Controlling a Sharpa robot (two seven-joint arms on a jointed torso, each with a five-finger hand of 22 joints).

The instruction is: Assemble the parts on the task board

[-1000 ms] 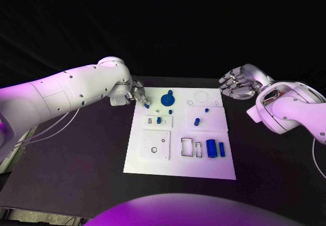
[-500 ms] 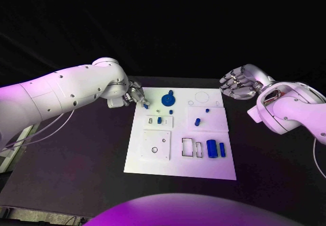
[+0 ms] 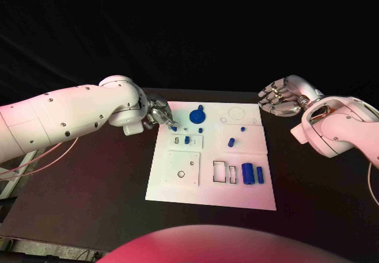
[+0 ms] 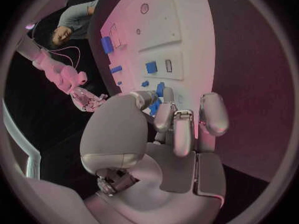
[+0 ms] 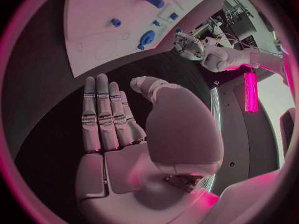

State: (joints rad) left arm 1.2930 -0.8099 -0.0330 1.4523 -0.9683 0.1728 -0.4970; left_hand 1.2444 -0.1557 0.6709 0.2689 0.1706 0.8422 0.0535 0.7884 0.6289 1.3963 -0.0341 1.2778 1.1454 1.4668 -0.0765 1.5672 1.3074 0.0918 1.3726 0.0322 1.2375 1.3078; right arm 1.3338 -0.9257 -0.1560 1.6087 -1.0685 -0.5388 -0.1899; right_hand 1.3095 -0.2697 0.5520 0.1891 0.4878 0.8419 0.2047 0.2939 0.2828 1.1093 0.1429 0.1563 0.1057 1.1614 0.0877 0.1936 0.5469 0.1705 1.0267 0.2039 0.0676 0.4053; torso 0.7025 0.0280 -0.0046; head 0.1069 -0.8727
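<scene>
The white task board (image 3: pixel 183 189) lies mid-table. My left hand (image 3: pixel 158 116) hovers at its far left corner, thumb and fingers pinching a small blue part (image 3: pixel 173 128); the left wrist view shows that part (image 4: pixel 157 104) between the fingertips (image 4: pixel 165 117). On the board are a round blue disc (image 3: pixel 196 115), a few small blue pegs (image 3: pixel 230 142) and, near the right edge, a blue cylinder (image 3: pixel 248 173) beside a slim blue bar (image 3: pixel 259 174). My right hand (image 3: pixel 278 97) floats off the board's far right corner, fingers straight and apart (image 5: pixel 106 119), holding nothing.
Raised white blocks with cut-outs sit on the board: one with a small slot (image 3: pixel 183 141), one with a round hole (image 3: pixel 182 167), and rectangular recesses (image 3: pixel 223 171). Black table (image 3: pixel 87 186) surrounds the board on all sides.
My left arm has lifted a little, its hand staying at the board's far left corner with the blue part. The right hand has kept its pose.
</scene>
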